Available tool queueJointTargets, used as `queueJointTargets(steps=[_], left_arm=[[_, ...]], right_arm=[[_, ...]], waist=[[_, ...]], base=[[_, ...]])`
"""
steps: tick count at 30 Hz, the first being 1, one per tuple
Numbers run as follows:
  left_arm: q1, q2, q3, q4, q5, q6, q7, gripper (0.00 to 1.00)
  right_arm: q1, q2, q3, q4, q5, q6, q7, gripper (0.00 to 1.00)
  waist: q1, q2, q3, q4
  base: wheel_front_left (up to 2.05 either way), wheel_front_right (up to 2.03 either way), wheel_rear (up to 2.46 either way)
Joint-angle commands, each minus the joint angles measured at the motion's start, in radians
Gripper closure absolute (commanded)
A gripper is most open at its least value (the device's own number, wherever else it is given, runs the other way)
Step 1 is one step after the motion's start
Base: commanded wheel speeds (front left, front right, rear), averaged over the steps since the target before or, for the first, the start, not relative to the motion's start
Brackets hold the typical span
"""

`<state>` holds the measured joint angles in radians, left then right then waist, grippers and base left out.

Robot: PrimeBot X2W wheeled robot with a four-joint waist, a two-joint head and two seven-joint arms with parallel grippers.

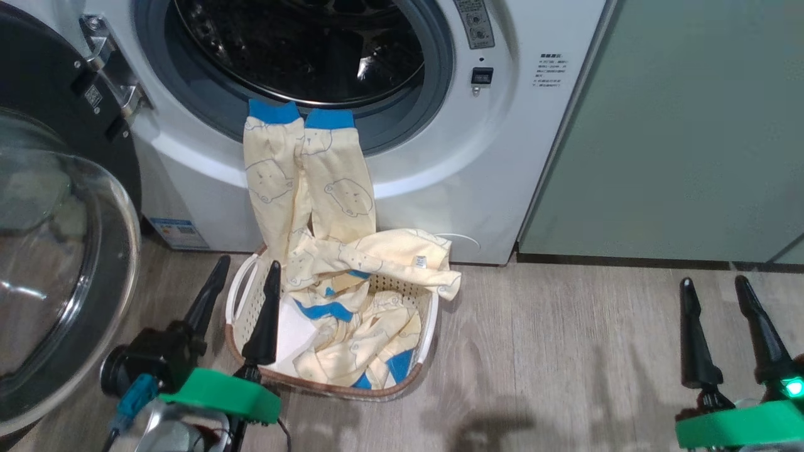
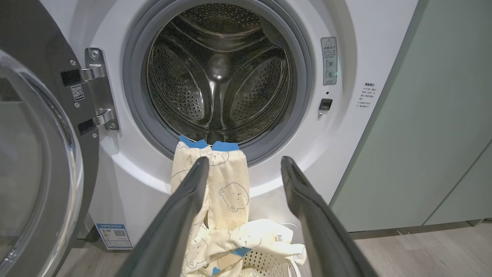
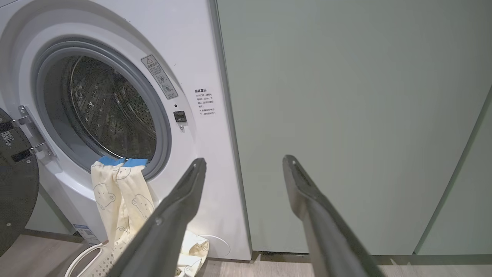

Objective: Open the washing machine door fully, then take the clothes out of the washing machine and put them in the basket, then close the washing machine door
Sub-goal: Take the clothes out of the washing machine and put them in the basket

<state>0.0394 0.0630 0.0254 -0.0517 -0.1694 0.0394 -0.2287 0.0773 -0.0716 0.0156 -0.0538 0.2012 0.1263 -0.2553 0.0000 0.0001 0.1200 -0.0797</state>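
At far left the one door [image 1: 63, 251] stands swung open: a round glossy black rim around a bulging clear glass bowl. Just right of it, low down, the left gripper [image 1: 249, 261] hovers with its two long dark fingers spread wide and nothing between them, one finger over the edge of the single basket [image 1: 432, 326]. That is a cream perforated plastic tub, a rounded rectangle with a brown rim and white handles, on the wood-grain floor [image 1: 565, 351] just in front of the machine [image 1: 477, 188]. The clothes [image 1: 339, 194], soft pale yellow with bear outlines, lie heaped in it. Two blue-cuffed legs trail up to the grey gasket [image 2: 134, 96]. How many garments there are, I cannot tell. The white machine's one steel drum [image 2: 219, 77] is dotted with holes. Right of it stands a smooth pale green cabinet [image 1: 678, 125]. At far right the right gripper [image 1: 713, 280] is likewise fully spread, holding nothing.
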Motion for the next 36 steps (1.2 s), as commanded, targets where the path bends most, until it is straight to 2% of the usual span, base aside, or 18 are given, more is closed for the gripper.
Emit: queueJointTargets(steps=[1, 9, 16, 27, 36], left_arm=[[-0.035, 0.009, 0.027, -0.03, -0.006, 0.007, -0.003, 0.0], [-0.085, 0.007, 0.021, 0.029, -0.042, 0.001, 0.016, 0.0], [-0.169, 0.017, 0.001, 0.135, -0.064, -0.026, 0.058, 0.0], [-0.439, 0.04, -0.023, 0.469, -0.119, -0.096, 0.106, 0.0], [-0.683, 0.102, -0.008, 0.744, -0.129, -0.103, 0.101, 0.0]], right_arm=[[-0.027, -0.016, 0.025, -0.032, -0.002, 0.004, -0.006, 0.0], [-0.046, -0.021, 0.034, -0.037, 0.004, 0.004, -0.006, 0.0], [-0.073, -0.02, 0.037, -0.048, 0.007, 0.004, -0.006, 0.0], [-0.154, -0.01, 0.028, -0.076, 0.013, 0.004, -0.006, 0.0], [-0.227, 0.008, 0.038, -0.098, 0.023, 0.004, -0.006, 0.0]], waist=[[0.0, -0.0001, 0.004, 0.001], [0.0, -0.0001, 0.042, 0.001], [0.0, -0.0001, 0.113, -0.001], [0.0, -0.0001, 0.305, -0.022], [0.0, -0.0001, 0.47, -0.072]], base=[[0.0, 0.0, 0.0], [0.0, 0.0, 0.0], [0.0, 0.0, 0.0], [0.0, 0.0, 0.0], [0.0, 0.0, 0.0]])
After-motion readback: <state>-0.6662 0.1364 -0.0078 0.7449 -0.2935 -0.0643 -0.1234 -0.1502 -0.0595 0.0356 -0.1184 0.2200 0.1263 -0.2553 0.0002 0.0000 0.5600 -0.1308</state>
